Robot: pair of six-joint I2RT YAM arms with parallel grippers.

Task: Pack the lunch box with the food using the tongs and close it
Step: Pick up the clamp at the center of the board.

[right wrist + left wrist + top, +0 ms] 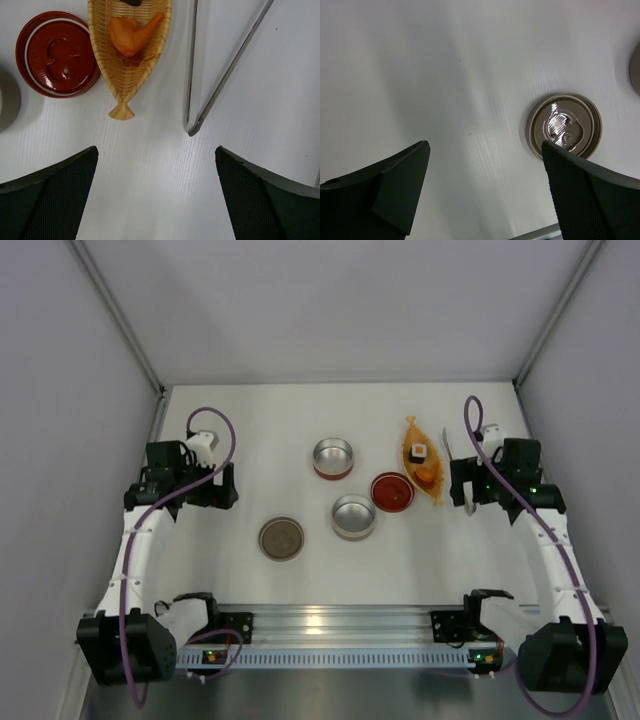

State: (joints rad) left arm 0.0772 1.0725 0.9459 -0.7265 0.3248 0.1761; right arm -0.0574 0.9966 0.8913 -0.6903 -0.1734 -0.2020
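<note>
The food sits in an orange boat-shaped tray (413, 436): a dark block with a white top (418, 451) and an orange chunk (426, 476), which also shows as an orange piece (131, 36) in the right wrist view. The tongs (192, 132) lie flat on the table just right of the tray, bend toward me; from above the tongs (447, 446) show as a thin sliver. The lunch box stands apart in pieces: two round tins (333, 457) (354, 516). My right gripper (156, 150) (461, 485) is open just short of the tongs' bend. My left gripper (485, 145) (227, 485) is open over bare table.
A red lid (392, 491) (57, 54) lies left of the tray. A brownish metal lid (281, 538) (564, 126) lies right of my left gripper. Grey walls close in the table on three sides; a metal rail (330, 625) runs along the near edge.
</note>
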